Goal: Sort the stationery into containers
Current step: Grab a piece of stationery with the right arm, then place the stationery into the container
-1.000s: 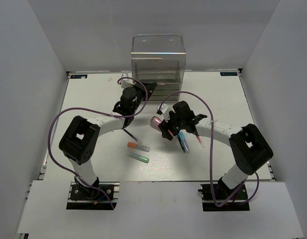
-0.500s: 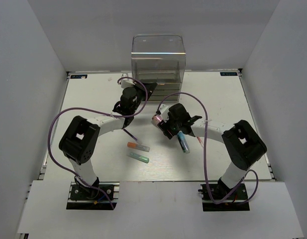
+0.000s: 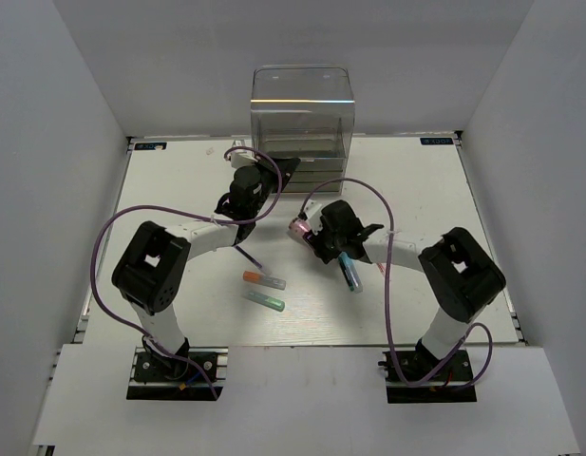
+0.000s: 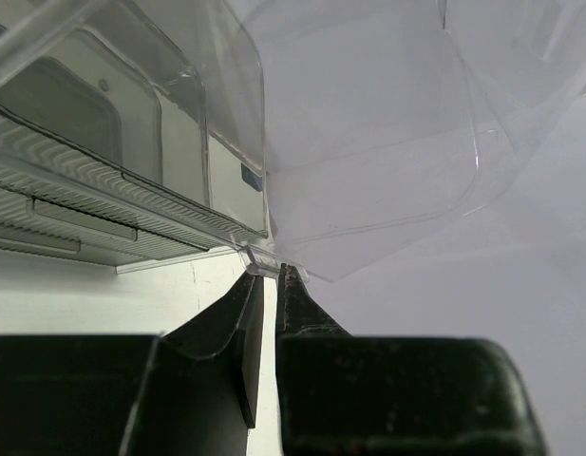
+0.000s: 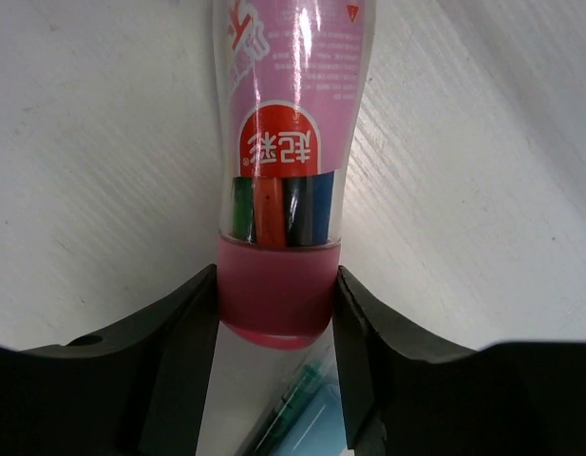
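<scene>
The clear organiser (image 3: 302, 109) stands at the back of the table. My left gripper (image 3: 274, 171) (image 4: 269, 271) is shut on the edge of the organiser's clear lid. The pink stubby cylinder (image 3: 298, 228) (image 5: 278, 142) lies on the table with coloured pens inside. My right gripper (image 3: 313, 239) (image 5: 276, 304) has both fingers pressed on its pink cap. A light-blue marker (image 3: 349, 271) (image 5: 316, 427) and a thin red pen (image 3: 381, 271) lie just behind that gripper. An orange-tipped marker (image 3: 263, 279), a green-tipped marker (image 3: 264, 300) and a thin dark pen (image 3: 250, 255) lie near the left arm.
White walls close in the table on the left, back and right. Purple cables (image 3: 112, 237) loop over both arms. The organiser's lower drawers (image 4: 93, 218) sit just right of my left fingers.
The right jaws have narrowed onto the pink cylinder's cap, and the right arm has shifted slightly left. The left arm has not moved.
</scene>
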`<state>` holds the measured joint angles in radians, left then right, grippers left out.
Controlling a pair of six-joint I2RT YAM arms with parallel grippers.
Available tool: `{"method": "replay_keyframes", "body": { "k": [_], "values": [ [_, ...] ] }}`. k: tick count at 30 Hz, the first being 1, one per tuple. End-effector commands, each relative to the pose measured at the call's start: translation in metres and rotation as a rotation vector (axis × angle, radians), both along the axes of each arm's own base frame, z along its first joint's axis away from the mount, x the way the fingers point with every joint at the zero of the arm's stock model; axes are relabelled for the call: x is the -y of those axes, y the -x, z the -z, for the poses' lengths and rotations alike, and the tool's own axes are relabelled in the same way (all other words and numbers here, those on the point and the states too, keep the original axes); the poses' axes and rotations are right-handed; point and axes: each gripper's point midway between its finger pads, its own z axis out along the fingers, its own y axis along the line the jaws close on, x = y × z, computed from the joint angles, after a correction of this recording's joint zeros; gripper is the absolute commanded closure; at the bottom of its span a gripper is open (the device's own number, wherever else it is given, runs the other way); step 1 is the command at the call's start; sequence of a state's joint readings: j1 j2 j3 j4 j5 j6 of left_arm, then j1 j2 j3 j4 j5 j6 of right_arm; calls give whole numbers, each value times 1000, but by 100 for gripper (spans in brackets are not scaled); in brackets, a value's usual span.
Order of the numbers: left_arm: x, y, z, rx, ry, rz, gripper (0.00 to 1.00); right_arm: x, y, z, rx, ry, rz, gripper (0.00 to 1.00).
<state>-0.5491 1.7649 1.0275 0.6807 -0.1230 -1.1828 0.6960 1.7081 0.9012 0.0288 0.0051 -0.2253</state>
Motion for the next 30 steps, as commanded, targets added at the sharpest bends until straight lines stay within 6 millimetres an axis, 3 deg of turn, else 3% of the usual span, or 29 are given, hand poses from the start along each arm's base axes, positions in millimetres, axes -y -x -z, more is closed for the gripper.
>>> {"method": "replay_keyframes", "body": {
  "k": [1,5,7,11,14,19,30],
  "values": [
    [-6,8,-76,161,54,-2,95,-7,-9,-39,133,-65,-29,96],
    [-6,8,-76,161,54,-2,95,-6,-15,-79,253,-104,-51,100],
    [-6,8,-76,161,54,-2,95,-5,-17,-88,284,-98,-63,100],
    [-7,10,-76,161,54,-2,95,-4,-27,-125,378,-114,-69,100],
    [-8,9,-76,160,54,-12,95,-7,-31,-137,401,-122,-66,100],
    [-9,11,-81,168,59,-12,95,-1,-36,-141,431,-99,-44,100],
    [-10,11,-85,172,51,-13,96,11,-70,-208,647,-123,50,100]
  ]
}}
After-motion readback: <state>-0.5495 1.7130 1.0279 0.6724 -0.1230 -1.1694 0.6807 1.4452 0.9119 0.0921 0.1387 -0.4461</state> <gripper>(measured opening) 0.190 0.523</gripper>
